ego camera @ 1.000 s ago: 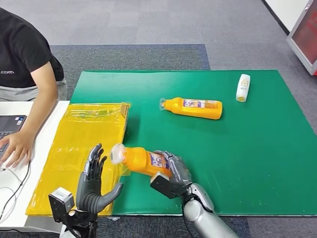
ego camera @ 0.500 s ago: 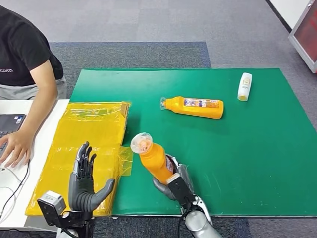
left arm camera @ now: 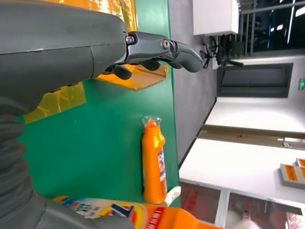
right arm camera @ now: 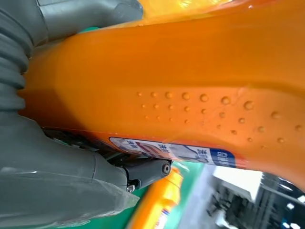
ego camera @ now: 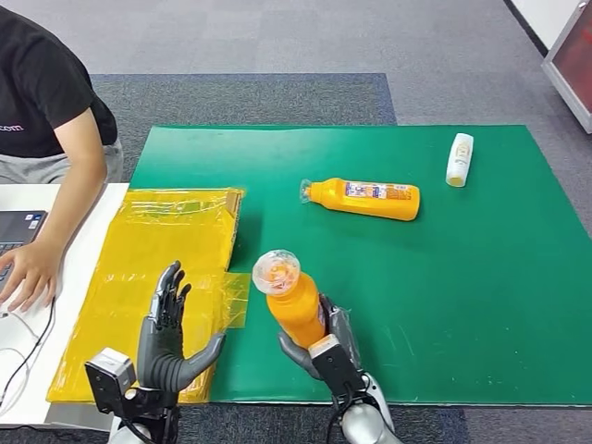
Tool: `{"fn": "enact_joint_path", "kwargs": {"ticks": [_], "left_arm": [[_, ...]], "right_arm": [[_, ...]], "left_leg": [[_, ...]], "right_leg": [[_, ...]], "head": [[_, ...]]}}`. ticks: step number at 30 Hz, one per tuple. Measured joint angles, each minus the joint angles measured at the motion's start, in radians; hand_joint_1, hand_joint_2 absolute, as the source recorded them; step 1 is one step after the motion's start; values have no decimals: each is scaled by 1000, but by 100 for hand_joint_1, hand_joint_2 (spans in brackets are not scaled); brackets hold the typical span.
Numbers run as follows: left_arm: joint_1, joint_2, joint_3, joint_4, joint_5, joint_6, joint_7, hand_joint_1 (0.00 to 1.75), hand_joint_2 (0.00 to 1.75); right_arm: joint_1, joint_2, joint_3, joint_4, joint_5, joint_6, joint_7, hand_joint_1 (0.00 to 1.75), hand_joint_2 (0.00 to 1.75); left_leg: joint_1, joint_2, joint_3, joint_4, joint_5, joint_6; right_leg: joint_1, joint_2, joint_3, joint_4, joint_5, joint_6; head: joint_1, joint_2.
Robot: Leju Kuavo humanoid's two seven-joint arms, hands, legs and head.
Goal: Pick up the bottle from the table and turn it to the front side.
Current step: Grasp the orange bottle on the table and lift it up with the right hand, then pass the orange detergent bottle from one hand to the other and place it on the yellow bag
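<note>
green table [ego camera: 488,305] | orange bottle [ego camera: 366,199] | white bottle [ego camera: 459,159] | yellow-taped cardboard [ego camera: 157,268]

on the green mat [ego camera: 453,305], far of centre, a second orange bottle [ego camera: 366,199] lying on its side, clear cap to the left, label up. near the far right corner, a small white bottle [ego camera: 459,159], also lying down, well apart from the orange one. over the mat's left edge, a flat piece of cardboard wrapped in yellow tape, reaching onto the white desk [ego camera: 80,268]. at the far left, a person in a black shirt [ego camera: 42,92], hand [ego camera: 28,275] resting by a laptop [ego camera: 18,231], a thin cable [ego camera: 31,356] trailing near. around the mat, grey carpet [ego camera: 279,46].
</note>
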Motion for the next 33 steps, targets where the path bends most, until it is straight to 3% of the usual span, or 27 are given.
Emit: {"fn": "enact_joint_path", "kwargs": {"ticks": [3, 20, 33], "left_arm": [[-6, 0, -4, 7, 0, -8, 3, 0, 175], [-45, 6, -43, 51, -70, -94, 40, 0, 175], [-99, 8, -47, 70, -185, -216, 54, 0, 175]], "right_arm": [[5, -7, 13, -35, 22, -26, -5, 155, 175], [0, -32, 85, -98, 169, -103, -2, 135, 175], [-26, -35, 119, -98, 140, -88, -2, 141, 175]], "left_leg": [[0, 0, -1, 0, 0, 0], [0, 0, -2, 0, 0, 0], [0, -1, -3, 0, 1, 0]], "right_leg": [[0, 0, -1, 0, 0, 0], [0, 0, -2, 0, 0, 0], [0, -1, -3, 0, 0, 0]], "head": [[0, 0], [0, 0], [0, 0]]}}
